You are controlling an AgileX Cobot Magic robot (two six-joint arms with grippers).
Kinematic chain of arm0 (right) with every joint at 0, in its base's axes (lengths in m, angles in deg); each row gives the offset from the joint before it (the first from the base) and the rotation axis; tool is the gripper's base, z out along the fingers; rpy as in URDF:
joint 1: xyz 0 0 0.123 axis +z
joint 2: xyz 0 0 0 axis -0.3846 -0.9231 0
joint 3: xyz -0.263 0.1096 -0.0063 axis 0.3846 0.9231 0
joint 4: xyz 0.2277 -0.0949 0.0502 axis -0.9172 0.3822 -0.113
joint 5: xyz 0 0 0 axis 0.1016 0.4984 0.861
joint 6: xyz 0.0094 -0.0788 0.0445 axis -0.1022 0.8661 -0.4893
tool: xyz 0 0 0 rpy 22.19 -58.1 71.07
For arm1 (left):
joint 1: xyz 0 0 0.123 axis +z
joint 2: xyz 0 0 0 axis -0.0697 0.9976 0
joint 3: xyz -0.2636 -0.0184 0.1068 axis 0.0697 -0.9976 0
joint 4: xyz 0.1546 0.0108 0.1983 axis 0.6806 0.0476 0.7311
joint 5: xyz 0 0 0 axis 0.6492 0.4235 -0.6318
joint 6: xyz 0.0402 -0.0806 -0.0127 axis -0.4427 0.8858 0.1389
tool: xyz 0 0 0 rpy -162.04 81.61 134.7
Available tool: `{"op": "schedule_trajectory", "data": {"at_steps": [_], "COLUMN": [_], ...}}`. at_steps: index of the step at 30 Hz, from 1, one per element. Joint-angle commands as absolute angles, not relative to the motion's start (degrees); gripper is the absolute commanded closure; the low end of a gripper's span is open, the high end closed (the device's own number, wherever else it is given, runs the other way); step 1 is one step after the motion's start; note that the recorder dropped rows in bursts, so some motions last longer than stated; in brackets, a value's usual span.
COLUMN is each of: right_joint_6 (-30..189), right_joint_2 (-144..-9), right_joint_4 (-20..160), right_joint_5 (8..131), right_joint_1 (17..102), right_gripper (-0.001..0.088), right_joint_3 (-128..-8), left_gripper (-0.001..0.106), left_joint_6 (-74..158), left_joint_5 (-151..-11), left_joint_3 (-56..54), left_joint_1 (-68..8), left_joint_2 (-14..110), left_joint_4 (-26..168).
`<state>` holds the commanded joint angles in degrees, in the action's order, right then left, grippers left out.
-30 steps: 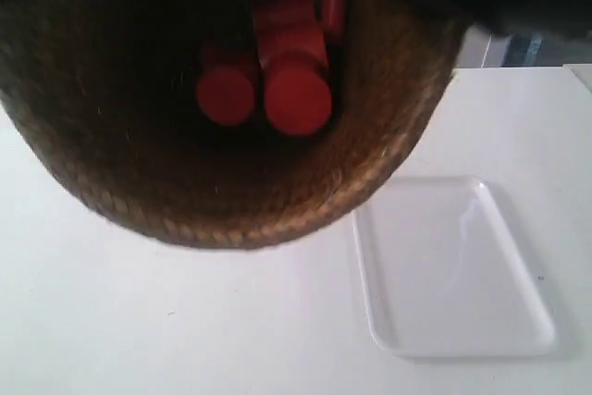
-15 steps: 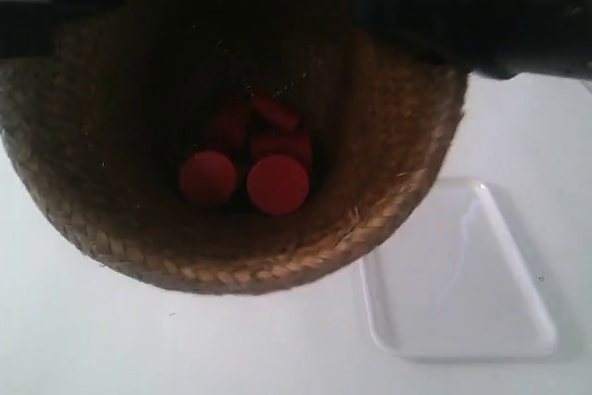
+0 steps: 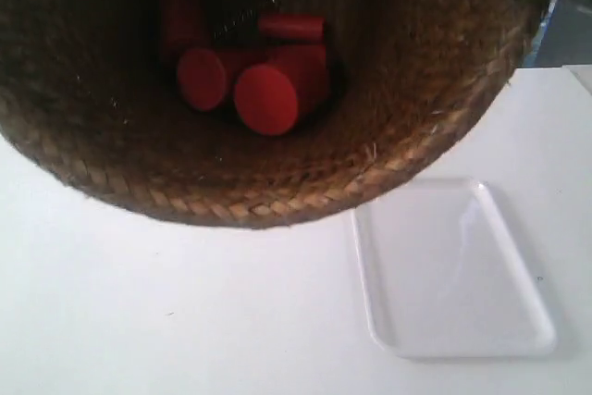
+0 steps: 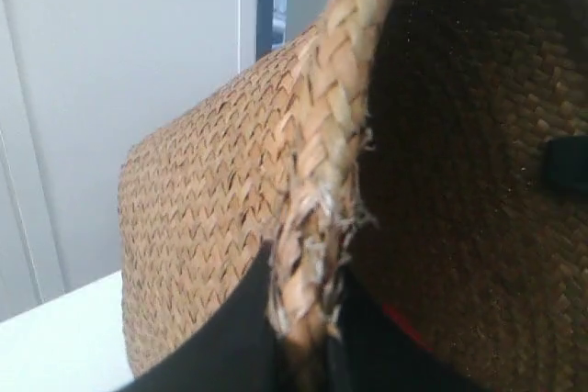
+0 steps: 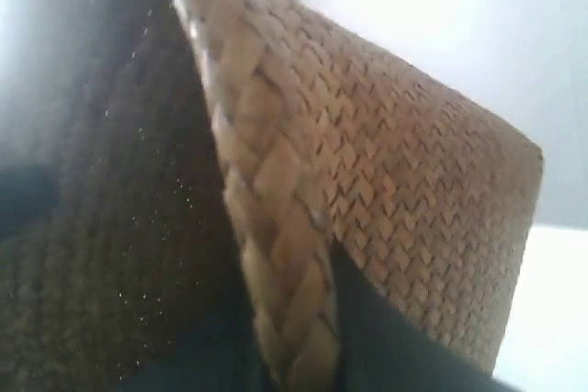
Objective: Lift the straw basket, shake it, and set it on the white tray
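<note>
Since half a second back the straw basket (image 3: 277, 196), hanging between the left gripper (image 4: 305, 337) and right gripper (image 5: 296, 355), has swung up and sideways, and the red cylinders (image 3: 266, 97) inside have tumbled into a new pile.

Basket (image 3: 277, 187) is seen across upper part of ext. view, mouth turned toward camera. Cylinders (image 3: 264, 94) are piled touching inside it, at the base. Tray (image 3: 453, 275) is laid flat on table (image 3: 166, 321), at lower right of basket. Rim is straddled by L gripper (image 4: 303, 355) & R gripper (image 5: 294, 364): one finger inside, one outside.
</note>
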<state>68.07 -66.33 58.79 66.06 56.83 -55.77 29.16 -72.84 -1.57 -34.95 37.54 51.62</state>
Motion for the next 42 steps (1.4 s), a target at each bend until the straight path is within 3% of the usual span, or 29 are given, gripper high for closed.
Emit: {"op": "schedule_trajectory", "data": {"at_steps": [5, 8, 11, 16, 19, 22, 24, 27, 32, 35, 42], "right_joint_6": [68.6, 69.3, 69.3, 66.5, 67.6, 67.7, 66.5, 65.9, 70.4, 69.0, 71.9], "right_joint_2": [-61.0, -58.6, -65.4, -62.3, -58.2, -63.0, -66.7, -61.3, -62.9, -67.5, -57.1], "right_joint_4": [57.9, 58.8, 63.4, 60.7, 62.7, 63.3, 62.5, 60.9, 63.2, 61.8, 61.9], "right_joint_5": [72.9, 69.9, 65.9, 74.8, 71.4, 65.1, 68.9, 74.2, 63.7, 67.8, 67.5], "right_joint_1": [57.8, 57.9, 57.6, 58.0, 58.8, 58.5, 58.3, 58.7, 58.6, 58.6, 58.9], "right_gripper": [0.0868, 0.0868, 0.0868, 0.0868, 0.0868, 0.0868, 0.0868, 0.0868, 0.0868, 0.0868, 0.0868], "right_joint_3": [-61.9, -61.2, -56.5, -62.8, -62.6, -55.6, -55.5, -60.5, -56.5, -56.9, -60.9], "left_gripper": [0.105, 0.105, 0.105, 0.105, 0.105, 0.105, 0.105, 0.105, 0.105, 0.105, 0.105], "left_joint_6": [29.5, 29.4, 29.1, 31.1, 30.7, 32.2, 33.0, 31.0, 30.6, 33.4, 30.5], "left_joint_5": [-68.1, -70.9, -75.4, -69.3, -71.7, -73.7, -69.8, -65.6, -77.6, -75.8, -72.4], "left_joint_3": [3.2, 2.6, -2.0, 3.7, 3.4, -1.5, -1.2, 3.4, -1.5, -1.2, 2.9], "left_joint_1": [-35.5, -35.5, -35.3, -35.6, -35.5, -35.5, -35.5, -35.5, -35.0, -35.0, -35.4], "left_joint_2": [34.0, 32.2, 36.6, 33.9, 32.1, 37.4, 38.8, 34.7, 36.7, 38.8, 32.0], "left_joint_4": [50.5, 52.0, 53.1, 53.4, 54.5, 53.2, 52.2, 51.6, 54.0, 53.4, 55.2]}}
